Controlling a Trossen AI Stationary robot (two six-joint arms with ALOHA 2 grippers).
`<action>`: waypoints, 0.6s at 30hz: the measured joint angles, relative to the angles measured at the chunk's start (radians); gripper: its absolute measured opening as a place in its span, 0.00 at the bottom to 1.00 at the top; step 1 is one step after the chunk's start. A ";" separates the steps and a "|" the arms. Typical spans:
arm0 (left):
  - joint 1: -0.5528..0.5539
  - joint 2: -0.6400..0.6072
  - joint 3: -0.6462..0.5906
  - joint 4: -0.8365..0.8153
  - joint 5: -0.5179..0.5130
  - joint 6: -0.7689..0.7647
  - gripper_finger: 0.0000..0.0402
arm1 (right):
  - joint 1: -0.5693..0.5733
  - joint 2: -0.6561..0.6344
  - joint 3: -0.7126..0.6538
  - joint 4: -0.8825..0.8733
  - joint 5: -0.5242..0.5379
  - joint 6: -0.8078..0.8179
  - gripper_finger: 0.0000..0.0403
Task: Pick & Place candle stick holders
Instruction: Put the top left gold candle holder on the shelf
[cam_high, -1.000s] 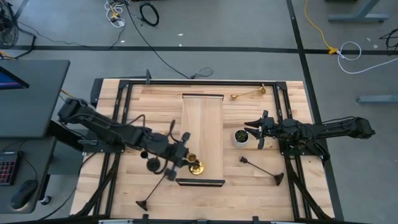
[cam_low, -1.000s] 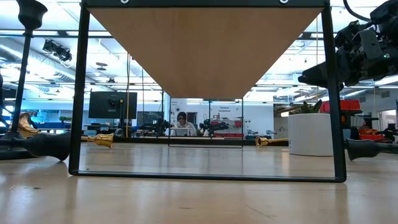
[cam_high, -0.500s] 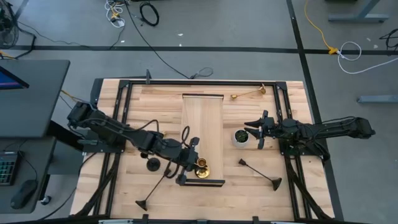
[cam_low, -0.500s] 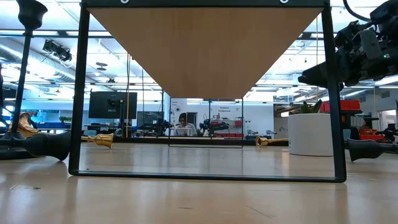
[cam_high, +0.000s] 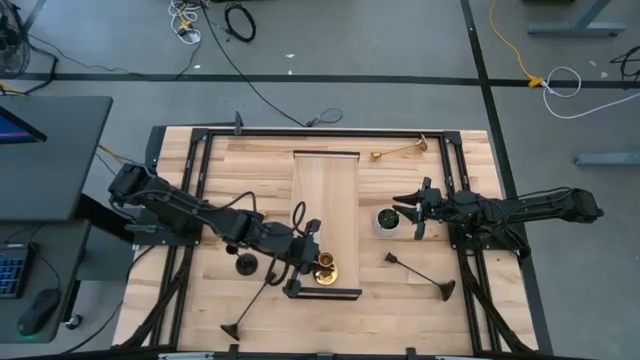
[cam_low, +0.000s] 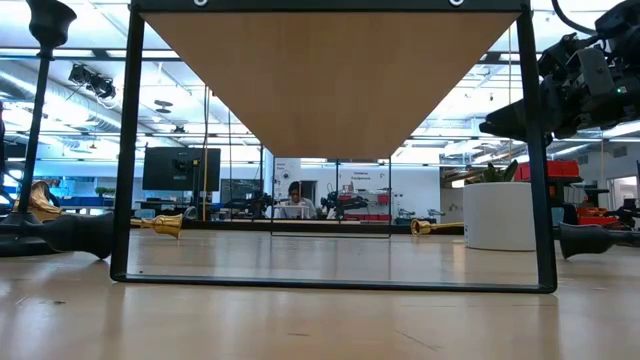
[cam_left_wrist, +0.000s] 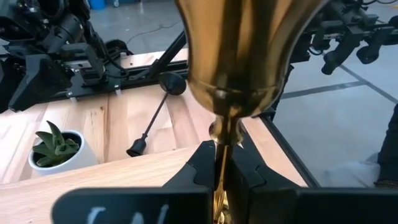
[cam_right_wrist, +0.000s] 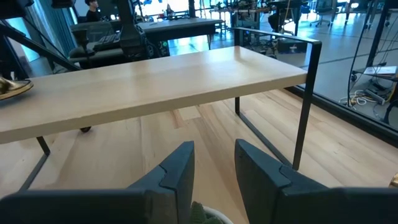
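the left tool (cam_high: 313, 252) pinched the thin stem of a shiny brass-gold candle stick holder (cam_high: 323, 267) over the near end of the raised wooden shelf (cam_high: 325, 190), so placing seemed in hand; next it should just release, while the right tool (cam_high: 404, 211) waited spread by the small white pot (cam_high: 385, 222).

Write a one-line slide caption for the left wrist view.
Left gripper shut on the thin stem of a shiny brass-gold candle stick holder, above the raised wooden shelf; a matte black holder lies beyond.

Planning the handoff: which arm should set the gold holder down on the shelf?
Left. Its claw is shut on the gold holder at the shelf's near end. The right claw is open, by the plant pot, off the shelf.
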 joint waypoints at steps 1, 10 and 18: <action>0.000 0.000 0.000 0.000 0.000 0.000 0.03 | 0.000 0.000 0.000 0.000 0.000 0.000 0.28; 0.000 0.000 0.000 0.001 0.035 -0.008 0.04 | 0.000 0.000 0.000 0.000 0.000 0.000 0.28; 0.000 0.000 0.000 0.007 0.034 -0.008 0.12 | 0.000 0.000 0.000 0.000 0.000 0.000 0.28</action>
